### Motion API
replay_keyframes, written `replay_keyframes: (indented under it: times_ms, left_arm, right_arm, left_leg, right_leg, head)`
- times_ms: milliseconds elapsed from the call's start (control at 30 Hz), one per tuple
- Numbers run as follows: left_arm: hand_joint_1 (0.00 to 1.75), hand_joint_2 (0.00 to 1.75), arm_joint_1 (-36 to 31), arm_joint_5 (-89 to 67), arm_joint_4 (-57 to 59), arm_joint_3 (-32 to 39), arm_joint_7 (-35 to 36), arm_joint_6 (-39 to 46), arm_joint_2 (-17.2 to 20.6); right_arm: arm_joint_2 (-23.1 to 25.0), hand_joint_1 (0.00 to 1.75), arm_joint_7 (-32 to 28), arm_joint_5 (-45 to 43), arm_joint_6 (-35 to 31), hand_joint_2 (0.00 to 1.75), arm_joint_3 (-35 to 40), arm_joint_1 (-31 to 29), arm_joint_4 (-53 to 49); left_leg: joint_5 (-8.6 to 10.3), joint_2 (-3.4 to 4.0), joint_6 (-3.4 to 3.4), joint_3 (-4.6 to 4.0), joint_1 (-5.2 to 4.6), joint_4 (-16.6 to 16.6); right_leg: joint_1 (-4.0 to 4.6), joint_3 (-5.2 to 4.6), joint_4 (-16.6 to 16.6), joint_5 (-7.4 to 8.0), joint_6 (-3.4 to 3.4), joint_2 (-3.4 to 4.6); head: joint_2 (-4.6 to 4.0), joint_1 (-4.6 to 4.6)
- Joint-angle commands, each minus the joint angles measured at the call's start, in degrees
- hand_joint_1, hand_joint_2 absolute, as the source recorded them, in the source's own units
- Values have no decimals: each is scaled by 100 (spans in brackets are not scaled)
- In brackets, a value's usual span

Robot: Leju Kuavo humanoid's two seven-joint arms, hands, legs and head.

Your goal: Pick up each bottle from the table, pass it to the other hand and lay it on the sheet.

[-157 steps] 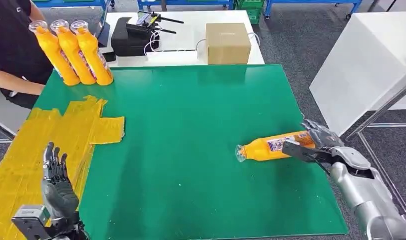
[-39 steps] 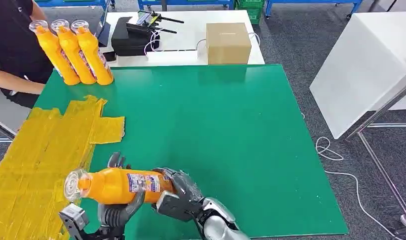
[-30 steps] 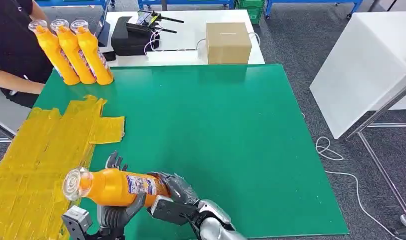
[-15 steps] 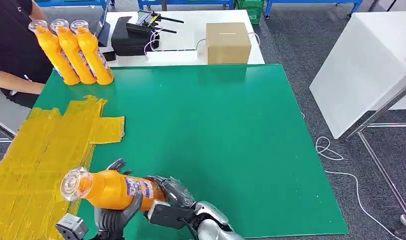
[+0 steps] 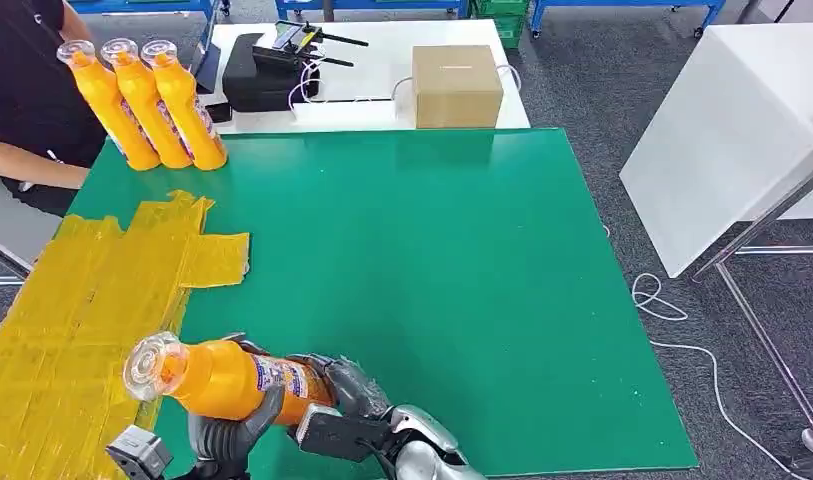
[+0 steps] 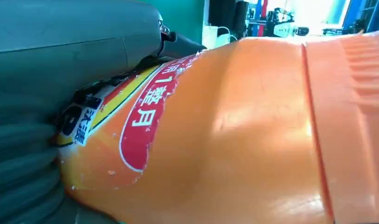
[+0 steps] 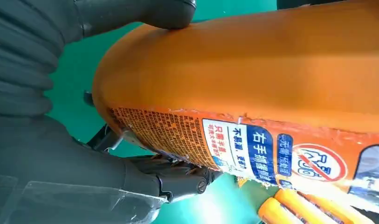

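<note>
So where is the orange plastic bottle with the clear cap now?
Head view: orange plastic bottle held off the table's near-left corner by left hand and right hand, cap over the yellow sheet.

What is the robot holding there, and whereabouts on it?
An orange bottle: left robot hand under its middle, right robot hand round its base end.

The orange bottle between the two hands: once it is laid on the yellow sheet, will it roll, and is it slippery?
The orange bottle looks round, so on its side it may roll on the yellow sheet. Its skin shines in the left wrist view, so it is probably smooth and somewhat slippery. It keeps its shape under the left hand and right hand, so likely stiff.
</note>
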Motion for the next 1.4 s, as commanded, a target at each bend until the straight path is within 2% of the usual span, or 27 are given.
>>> replay_keyframes:
  times_ms: [33,67,100,200,233,267,300,467,567,600,767,800,933,967,1033,1100,1200,1233,1267,1333,1367,1400]
  left_arm:
    - [175,175,-226,-575,49,3,-191,477,149]
    - [175,175,-186,-1327,-67,38,-227,1321,117]
    - [175,175,-148,-2015,-208,20,-190,2104,171]
    - [175,175,-130,-3697,-356,59,256,3834,376]
    - [175,175,-109,-4600,-423,463,350,4140,207]
    - [175,175,-109,-5241,-545,1073,91,4140,-184]
    - [175,175,-199,-6276,-816,1831,175,4140,-413]
    - [175,175,-625,-7340,-387,3336,24,4140,-413]
    - [175,175,-625,-7340,-387,3336,24,4140,-413]
    - [175,175,-746,-7689,-138,3598,50,4140,-413]
    - [175,175,-925,-8150,413,3989,53,4140,-413]
    - [175,175,-933,-8282,536,3947,205,4140,-359]
    - [175,175,-1011,-8927,1949,3217,1759,4140,577]
    - [175,175,-1086,-8974,2399,2773,2500,4140,1011]
    - [175,175,-1235,-8974,2765,2671,2664,4140,1148]
    - [175,175,-1565,-8974,3737,2051,3477,4140,1649]
    - [175,175,-2069,-8968,4888,1894,3597,4140,1917]
    - [143,175,-2169,-8933,5121,1878,3530,4140,1962]
    - [65,175,-2169,-8933,5121,1878,3530,4140,1962]
    - [65,175,-2352,-8776,5726,1894,3296,4140,2002]
    - [0,175,-2352,-8776,5726,1894,3296,4140,2002]
    - [0,0,-2518,-8796,6168,1889,3419,4140,2016]
  right_arm:
    - [-280,0,-21,223,-428,175,-52,161,-77]
    - [-338,0,-11,227,-480,175,-168,235,-281]
    - [-393,0,1,249,-537,0,-339,374,-624]
    - [-660,0,79,275,-556,0,-609,436,-1353]
    - [-760,0,94,280,-548,0,-666,418,-1530]
    - [-820,0,82,245,-522,0,-708,402,-1629]
    - [-941,0,41,150,-463,0,-764,378,-1824]
    - [-1321,0,-43,-195,-321,0,-885,437,-2418]
    - [-1321,0,-43,-195,-321,0,-885,437,-2418]
    - [-1367,0,-72,-222,-340,0,-852,455,-2439]
    - [-1437,0,-169,-323,-343,0,-818,432,-2465]
    - [-1453,0,-169,-332,-355,0,-768,417,-2459]
    - [-1511,0,-158,-398,-308,0,-729,325,-2448]
    - [-1505,0,-161,-418,-274,0,-708,272,-2413]
    - [-1482,0,-160,-430,-246,0,-696,216,-2377]
    - [-1472,0,-194,-470,-155,0,-612,98,-2287]
    - [-1452,0,-222,-504,-104,0,-503,-48,-2182]
    - [-1439,0,-222,-505,-102,0,-505,-72,-2153]
    - [-1439,0,-222,-505,-102,0,-505,-72,-2153]
    - [-1408,0,-260,-544,-88,0,-516,-111,-2094]
    - [-1408,0,-260,-544,-88,0,-516,-111,-2094]
    - [-1406,0,-261,-544,-88,0,-523,-109,-2085]
  left_leg:
    - [3,-17,-4,10,3,-10]
    - [2,-14,-3,8,3,-8]
    - [1,-19,-5,12,7,-10]
    - [-2,-16,-5,3,7,-3]
    - [1,-17,-3,-5,4,-1]
    - [2,-9,-2,-3,1,-3]
    - [-1,-4,-3,1,5,-1]
    - [2,-1,-2,-4,-1,-5]
    - [1,11,-11,14,9,-15]
    - [0,0,-5,4,1,-4]
    - [2,-1,-3,19,0,-15]
    - [2,4,-2,14,-1,-12]
    - [8,-4,-2,13,-10,-19]
    - [10,-7,-5,16,-4,-24]
    - [14,-13,-8,22,-3,-30]
    - [10,-12,-4,13,-11,-18]
    - [18,-26,-11,19,-2,-26]
    - [17,-23,-6,21,-13,-25]
    - [15,-17,-7,16,-5,-18]
    - [17,-5,-13,30,2,-31]
    - [14,-21,-8,31,-11,-21]
    - [22,-16,-16,36,-2,-30]
  right_leg:
    - [3,16,-12,-1,2,-18]
    - [3,13,-10,-1,1,-15]
    - [7,21,-15,-2,2,-20]
    - [6,11,-8,-3,3,-16]
    - [3,4,-4,-2,3,-17]
    - [0,2,-3,0,2,-10]
    - [4,7,-6,2,4,-4]
    - [0,7,-7,4,2,1]
    - [6,20,-18,8,-2,14]
    - [-1,9,-5,1,0,7]
    - [2,19,-13,1,3,7]
    - [0,12,-9,2,3,13]
    - [-9,13,-8,2,2,5]
    - [-3,20,-16,5,2,2]
    - [-1,25,-23,7,-1,-4]
    - [-11,12,-6,1,0,-3]
    - [-1,21,-19,7,-3,-17]
    - [-12,16,-11,3,0,-13]
    - [-5,14,-9,5,-1,-7]
    - [2,33,-25,13,-2,4]
    - [-12,38,-6,5,-1,-14]
    - [-3,46,-21,17,-3,-8]
  head:
    - [0,-2]
    - [0,-2]
    - [0,0]
    - [0,-2]
    - [0,0]
    - [0,-2]
    - [0,-2]
    - [0,2]
    - [0,-2]
    - [0,-2]
    - [0,0]
    - [0,-2]
    - [0,-2]
    - [0,0]
    - [0,0]
    - [0,2]
    - [0,0]
    - [0,-2]
    - [0,-2]
    - [0,-4]
    - [0,0]
    - [0,2]
